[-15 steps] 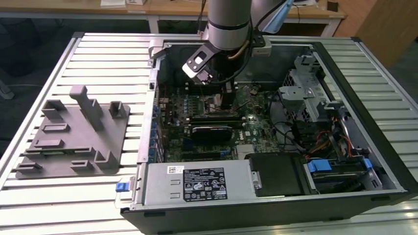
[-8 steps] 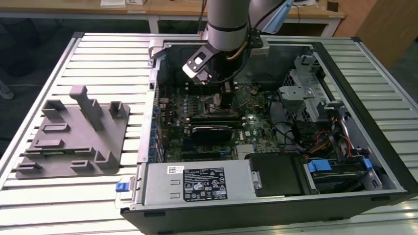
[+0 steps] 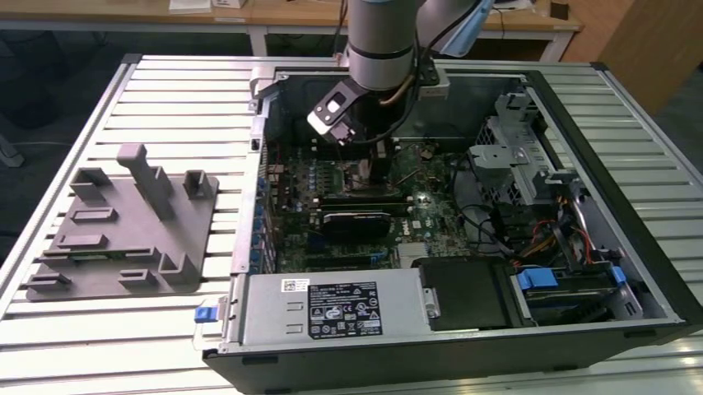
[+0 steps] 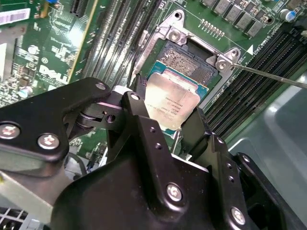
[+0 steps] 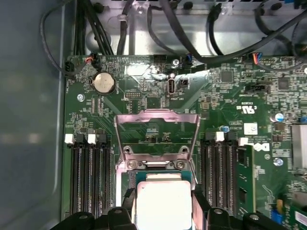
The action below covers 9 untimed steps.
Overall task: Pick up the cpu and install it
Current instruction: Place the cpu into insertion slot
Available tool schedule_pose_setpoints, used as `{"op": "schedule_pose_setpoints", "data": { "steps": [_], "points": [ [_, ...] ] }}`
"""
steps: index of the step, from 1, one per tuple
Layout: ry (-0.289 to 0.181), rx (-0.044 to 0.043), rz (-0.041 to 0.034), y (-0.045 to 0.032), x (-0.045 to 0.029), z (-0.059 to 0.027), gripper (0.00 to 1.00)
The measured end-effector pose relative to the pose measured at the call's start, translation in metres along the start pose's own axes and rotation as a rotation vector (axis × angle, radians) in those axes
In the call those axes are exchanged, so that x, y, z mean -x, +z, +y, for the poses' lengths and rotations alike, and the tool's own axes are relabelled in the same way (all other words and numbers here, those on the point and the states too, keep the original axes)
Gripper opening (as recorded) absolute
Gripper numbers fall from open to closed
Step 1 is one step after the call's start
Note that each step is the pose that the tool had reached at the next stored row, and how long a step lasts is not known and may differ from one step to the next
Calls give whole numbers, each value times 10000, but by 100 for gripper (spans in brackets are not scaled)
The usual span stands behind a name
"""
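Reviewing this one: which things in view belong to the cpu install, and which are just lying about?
Belongs to the job:
- cpu, held by the gripper between its fingers
- open socket under the cpu
- raised socket frame

Just lying about:
- grey tray
- power supply
- coin battery
- memory slots
- cables

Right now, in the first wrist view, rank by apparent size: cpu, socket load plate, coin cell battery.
1. socket load plate
2. cpu: nearer the camera and cut by the picture's edge, so its rank against the plate is unsure
3. coin cell battery, clearly smallest
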State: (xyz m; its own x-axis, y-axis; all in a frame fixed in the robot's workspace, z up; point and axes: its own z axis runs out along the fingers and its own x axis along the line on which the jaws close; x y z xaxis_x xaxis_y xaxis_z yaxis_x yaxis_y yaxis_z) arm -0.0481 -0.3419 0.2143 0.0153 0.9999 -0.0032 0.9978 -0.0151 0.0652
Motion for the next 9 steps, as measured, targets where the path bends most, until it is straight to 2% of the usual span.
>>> {"op": "schedule_pose_setpoints", "data": {
  "steps": [9],
  "points": [
    [6,-10,-1,85,-13,-27,55]
  ]
}}
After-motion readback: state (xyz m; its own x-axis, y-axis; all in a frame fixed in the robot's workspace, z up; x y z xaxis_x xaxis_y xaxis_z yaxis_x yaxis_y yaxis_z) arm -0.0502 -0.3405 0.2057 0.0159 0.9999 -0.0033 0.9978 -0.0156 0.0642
